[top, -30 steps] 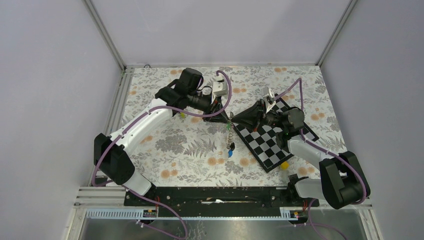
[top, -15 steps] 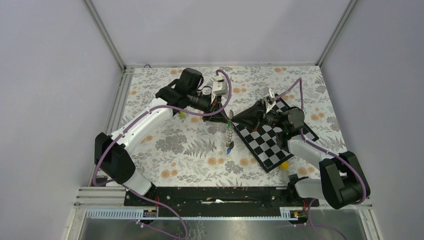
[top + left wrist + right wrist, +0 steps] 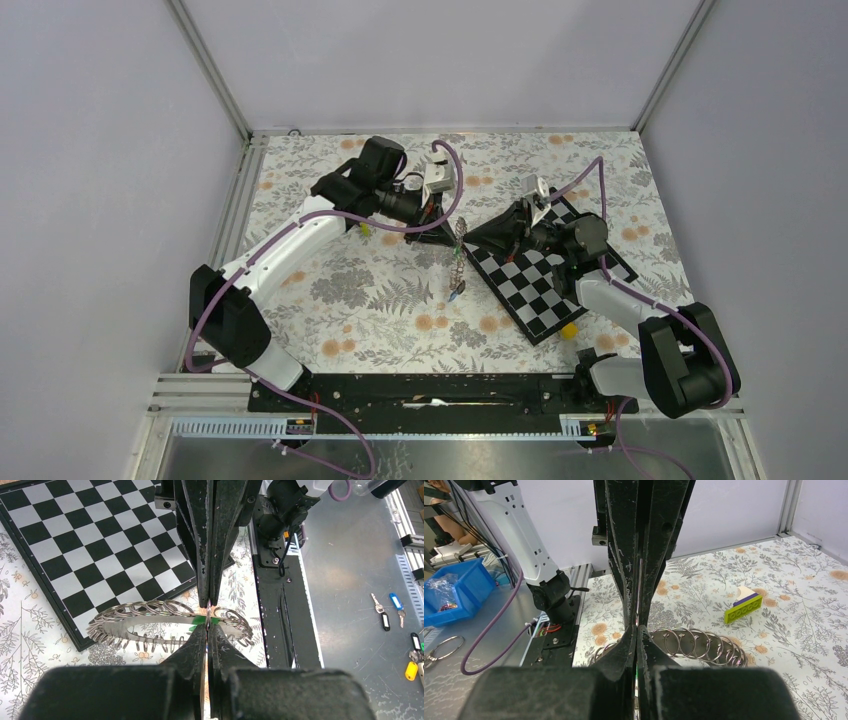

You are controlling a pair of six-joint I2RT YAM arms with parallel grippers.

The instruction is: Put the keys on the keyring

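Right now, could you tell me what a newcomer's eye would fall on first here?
Mid-table, the left gripper and right gripper meet tip to tip, jaws shut, a green key at their tips; the keyring dangles below as a silvery strand ending in a blue key. Under the right arm lies the black-and-white checkerboard.

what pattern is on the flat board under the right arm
A black-and-white checkerboard, clearest in the left wrist view.

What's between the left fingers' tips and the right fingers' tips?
In the left wrist view, a small bright green plastic key head and the silver chain of linked metal rings cross the stretch between the left gripper and right gripper.
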